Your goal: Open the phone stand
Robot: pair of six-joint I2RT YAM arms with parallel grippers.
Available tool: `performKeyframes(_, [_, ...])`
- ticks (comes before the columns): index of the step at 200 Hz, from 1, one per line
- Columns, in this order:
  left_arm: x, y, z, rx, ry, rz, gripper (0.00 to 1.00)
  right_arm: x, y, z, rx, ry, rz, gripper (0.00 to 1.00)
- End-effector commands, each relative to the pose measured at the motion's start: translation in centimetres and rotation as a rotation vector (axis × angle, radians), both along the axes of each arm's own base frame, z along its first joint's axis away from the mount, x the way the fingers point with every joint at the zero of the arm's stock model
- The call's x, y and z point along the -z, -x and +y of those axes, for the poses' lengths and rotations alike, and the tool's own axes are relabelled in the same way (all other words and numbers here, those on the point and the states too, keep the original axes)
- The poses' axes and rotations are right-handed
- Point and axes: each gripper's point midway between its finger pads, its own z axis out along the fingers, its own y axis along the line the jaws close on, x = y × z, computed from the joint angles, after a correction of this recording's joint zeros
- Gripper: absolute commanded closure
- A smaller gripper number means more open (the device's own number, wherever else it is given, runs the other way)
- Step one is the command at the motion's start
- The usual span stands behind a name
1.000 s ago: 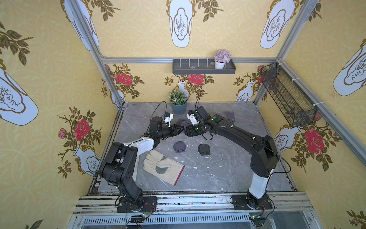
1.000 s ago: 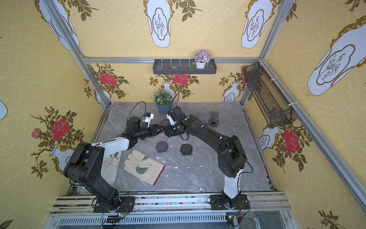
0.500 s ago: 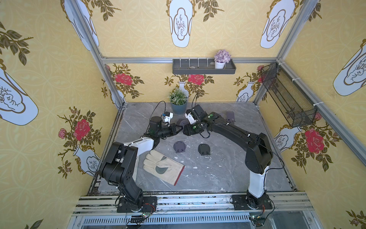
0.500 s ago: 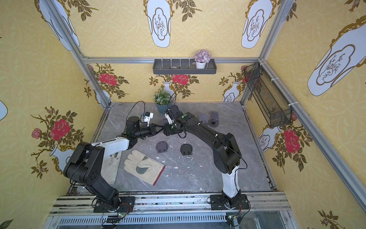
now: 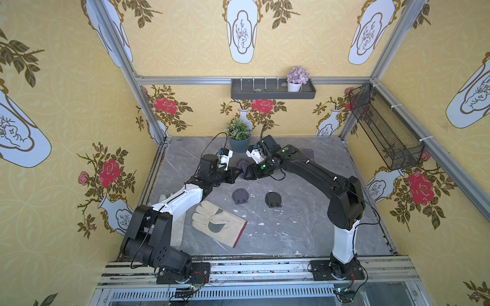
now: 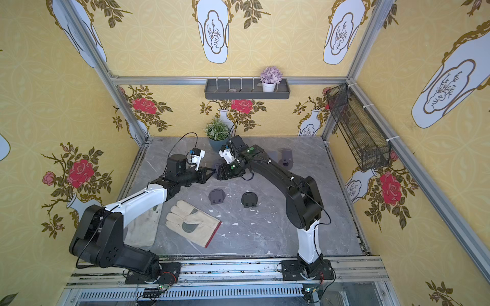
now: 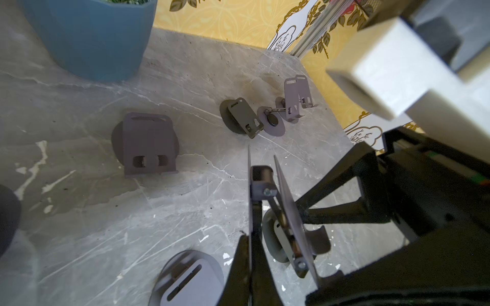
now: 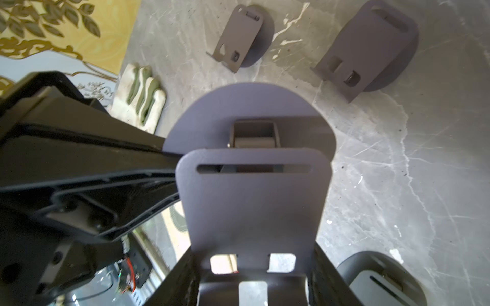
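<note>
Your left gripper (image 7: 249,238) has closed, now pinching the round base edge of the stand (image 8: 252,201), held above the desk (image 5: 291,233) by the right gripper (image 5: 247,172) clamping its slotted plate. It looks like light, stiff, likely slick sheet metal: keep both plate edges deep in the jaws.

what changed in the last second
The left end effector closed onto the round base of the dark grey metal folding phone stand, held by the right end effector, which edged slightly toward the left one. The pale leather work glove and the folded stand nearest it stayed put.
</note>
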Motion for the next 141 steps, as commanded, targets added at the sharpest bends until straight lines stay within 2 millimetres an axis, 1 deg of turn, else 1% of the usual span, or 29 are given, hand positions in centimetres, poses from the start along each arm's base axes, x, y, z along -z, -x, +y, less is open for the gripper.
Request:
performKeyframes(1, [2.4, -0.3, 3.0, -0.103, -0.209, -0.044, 1.00, -0.3, 0.3, -2.1, 0.018, 0.068, 0.024, 0.51])
performKeyframes(36, [2.6, 0.0, 3.3, -0.110, -0.250, -0.060, 1.00, -1.0, 0.9, -2.7, 0.001, 0.078, 0.033, 0.51])
performKeyframes(76, [1.5, 0.2, 2.6, -0.110, -0.180, -0.063, 1.00, -0.6, 1.1, -2.3, -0.006, 0.070, 0.044, 0.48])
performKeyframes(99, [0.5, 0.5, 1.9, -0.098, -0.115, -0.061, 1.00, -0.7, 0.9, -1.9, -0.007, 0.049, 0.039, 0.44])
performKeyframes(107, [0.2, 0.7, 1.7, -0.095, -0.091, -0.060, 1.00, -0.9, 0.9, -1.7, -0.012, 0.036, 0.037, 0.39])
performKeyframes(111, [0.0, 0.7, 1.6, -0.093, -0.079, -0.059, 1.00, -1.0, 0.8, -1.6, -0.013, 0.029, 0.037, 0.33])
performKeyframes(112, [0.0, 0.8, 1.6, -0.093, -0.074, -0.059, 1.00, -1.0, 0.8, -1.6, -0.015, 0.026, 0.036, 0.30])
performKeyframes(115, [-0.2, 0.8, 1.5, -0.090, -0.065, -0.059, 1.00, -1.1, 0.8, -1.5, -0.016, 0.021, 0.035, 0.25])
performKeyframes(116, [-0.2, 0.8, 1.5, -0.090, -0.063, -0.059, 1.00, -1.1, 0.8, -1.4, -0.017, 0.018, 0.035, 0.22])
performKeyframes(119, [-0.3, 0.9, 1.5, -0.089, -0.054, -0.061, 1.00, -1.1, 0.8, -1.4, -0.019, 0.014, 0.038, 0.18])
performKeyframes(120, [-0.4, 0.9, 1.4, -0.087, -0.051, -0.062, 1.00, -1.1, 0.8, -1.3, -0.021, 0.010, 0.038, 0.14])
performKeyframes(128, [-0.6, 1.0, 1.2, -0.082, -0.033, -0.061, 1.00, -1.2, 0.7, -1.1, -0.021, -0.001, 0.039, 0.01])
performKeyframes(141, [-0.7, 1.2, 1.1, -0.082, -0.016, -0.052, 1.00, -1.2, 0.6, -0.8, -0.025, -0.016, 0.041, 0.02])
